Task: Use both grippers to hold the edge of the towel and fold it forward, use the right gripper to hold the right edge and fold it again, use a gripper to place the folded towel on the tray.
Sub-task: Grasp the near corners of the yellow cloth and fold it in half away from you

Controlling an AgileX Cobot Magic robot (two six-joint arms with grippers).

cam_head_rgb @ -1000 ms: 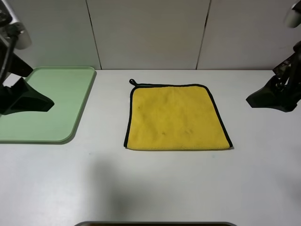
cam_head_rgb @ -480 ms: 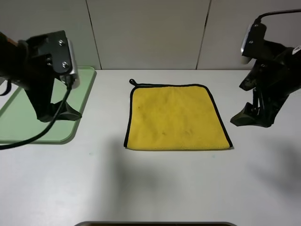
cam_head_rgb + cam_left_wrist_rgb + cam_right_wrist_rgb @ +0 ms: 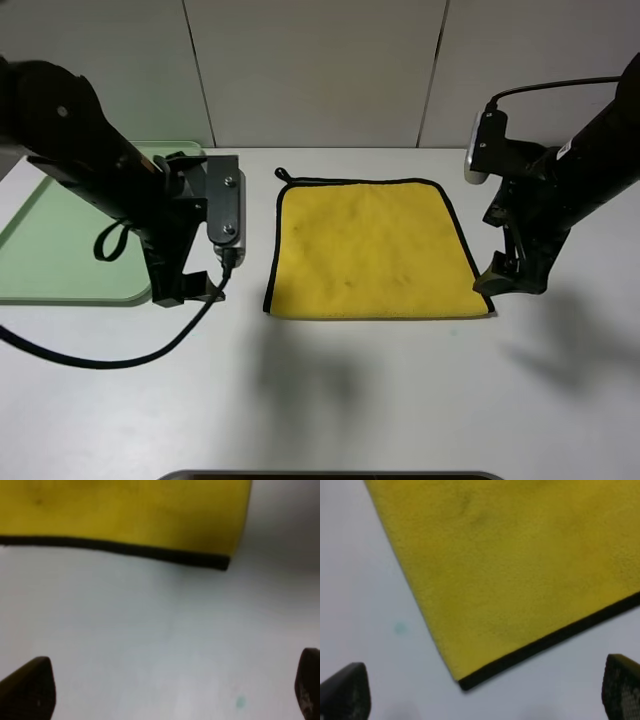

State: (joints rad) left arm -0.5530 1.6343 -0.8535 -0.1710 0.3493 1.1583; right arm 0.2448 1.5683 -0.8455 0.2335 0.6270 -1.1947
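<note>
The yellow towel lies flat and unfolded on the white table, with black trim and a small loop at its far left corner. My left gripper is open and low over the table, just left of the towel's near left corner. In the left wrist view the towel's black edge lies ahead of the spread fingertips. My right gripper is open by the near right corner. In the right wrist view that corner sits between the fingertips. The pale-green tray lies at the left.
The left arm and its cable hang over the tray's right part. A grey panelled wall stands behind the table. A dark strip shows at the table's front edge.
Both arms have swung in from the sides and come down, the left off the tray to the towel's near left corner and the right to its near right corner. The towel has not moved.
</note>
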